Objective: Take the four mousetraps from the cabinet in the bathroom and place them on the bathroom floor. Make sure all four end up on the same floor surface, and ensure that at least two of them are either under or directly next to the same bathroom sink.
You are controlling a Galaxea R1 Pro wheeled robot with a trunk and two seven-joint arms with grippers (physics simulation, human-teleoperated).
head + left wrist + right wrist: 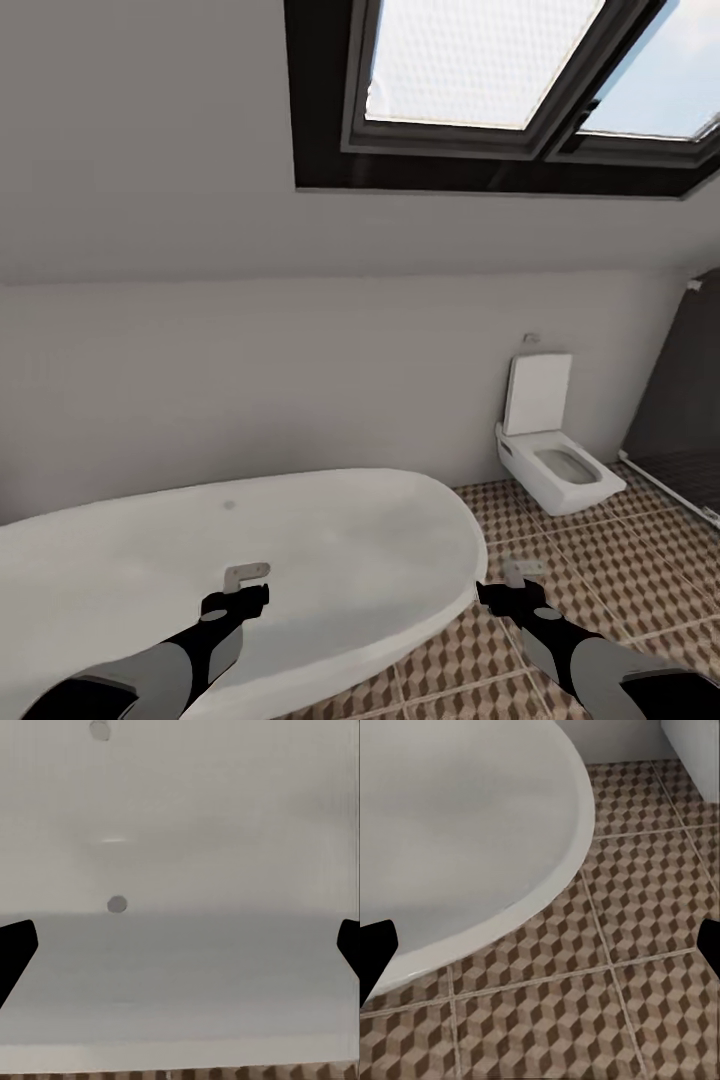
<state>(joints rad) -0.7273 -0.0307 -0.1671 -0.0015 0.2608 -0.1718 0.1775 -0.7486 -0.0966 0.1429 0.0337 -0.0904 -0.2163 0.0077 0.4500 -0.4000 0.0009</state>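
Observation:
The mousetraps, the cabinet and the sink are out of view. The bathroom floor (pixel 610 560), tiled in a brown and beige cube pattern, lies at the right of the head view. My left gripper (pixel 247 574) hovers over the white oval bathtub (pixel 300 520). It is open, with nothing between its dark fingertips (pixel 15 945). My right gripper (pixel 522 570) hangs above the floor tiles (pixel 645 915) just beside the tub's rounded end (pixel 472 817). It is open and empty too.
A white toilet (pixel 555 470) with its lid up stands against the far wall at the right. A dark shower enclosure (pixel 690 410) is at the far right. A skylight (pixel 500 70) sits in the sloped ceiling. Open floor lies between tub and toilet.

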